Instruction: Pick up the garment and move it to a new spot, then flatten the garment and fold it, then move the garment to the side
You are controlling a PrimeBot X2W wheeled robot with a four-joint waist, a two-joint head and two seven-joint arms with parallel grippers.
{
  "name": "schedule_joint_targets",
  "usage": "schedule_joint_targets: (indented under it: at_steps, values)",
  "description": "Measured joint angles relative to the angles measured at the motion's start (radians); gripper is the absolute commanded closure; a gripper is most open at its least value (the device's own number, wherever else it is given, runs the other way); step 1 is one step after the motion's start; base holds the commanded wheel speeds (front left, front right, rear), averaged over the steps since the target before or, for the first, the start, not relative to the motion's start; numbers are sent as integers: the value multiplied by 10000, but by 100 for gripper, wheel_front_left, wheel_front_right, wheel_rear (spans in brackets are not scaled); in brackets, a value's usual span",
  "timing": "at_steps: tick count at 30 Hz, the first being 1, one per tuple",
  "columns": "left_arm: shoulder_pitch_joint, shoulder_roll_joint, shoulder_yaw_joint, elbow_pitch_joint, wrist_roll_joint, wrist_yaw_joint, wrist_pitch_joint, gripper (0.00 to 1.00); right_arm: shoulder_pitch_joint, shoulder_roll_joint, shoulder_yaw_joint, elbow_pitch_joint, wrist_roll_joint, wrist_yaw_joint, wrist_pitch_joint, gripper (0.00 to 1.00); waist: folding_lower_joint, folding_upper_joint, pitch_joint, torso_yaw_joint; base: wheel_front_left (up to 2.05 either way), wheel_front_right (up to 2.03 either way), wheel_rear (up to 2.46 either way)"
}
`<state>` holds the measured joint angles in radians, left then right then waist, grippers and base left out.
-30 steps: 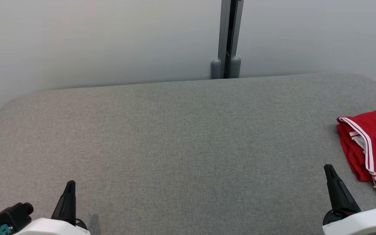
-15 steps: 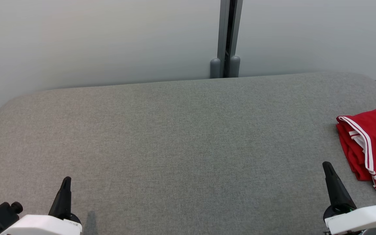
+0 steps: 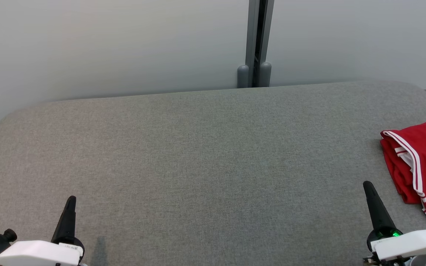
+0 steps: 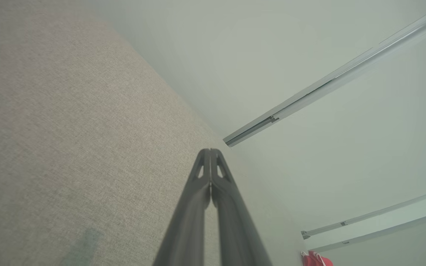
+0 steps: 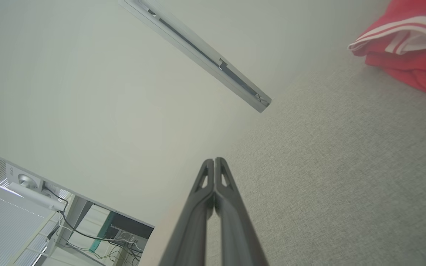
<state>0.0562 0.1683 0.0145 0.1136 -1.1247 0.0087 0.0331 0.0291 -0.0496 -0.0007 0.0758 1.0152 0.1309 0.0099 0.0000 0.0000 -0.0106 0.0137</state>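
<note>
The garment [image 3: 423, 162] is red with white stripes and lies folded at the right edge of the grey table [image 3: 213, 159]; the picture edge cuts off part of it. My right gripper [image 3: 367, 184] is shut and empty at the lower right, a short way left of the garment. In the right wrist view, its fingers [image 5: 213, 162] press together, with the garment [image 5: 409, 40] at the upper right. My left gripper [image 3: 72, 199] is shut and empty at the lower left, far from the garment. Its tips [image 4: 210, 150] meet in the left wrist view, where the garment [image 4: 314, 259] is a small red patch.
A pale wall stands behind the table, with a grey vertical post [image 3: 256, 44] at the back centre. The wide middle of the fabric table top is bare. A desk frame with cables [image 5: 98, 236] shows beyond the table end in the right wrist view.
Both arms have moved a little away from the bottom edge, the left one also shifting slightly left. The garment has stayed where it was.
</note>
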Motion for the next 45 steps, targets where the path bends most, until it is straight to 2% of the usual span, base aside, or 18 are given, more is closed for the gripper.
schedule_joint_targets:
  at_steps: [21,45]
  values:
    - [-223,-405,780,198,-1896,-520,570,100,-404,-8,117,500,2286,0,2,100,0,0,46,-42,0,0,0]
    - [-447,-771,1486,355,-3519,-965,1093,100,-720,-8,222,942,4249,-2,33,100,0,0,95,-86,0,0,0]
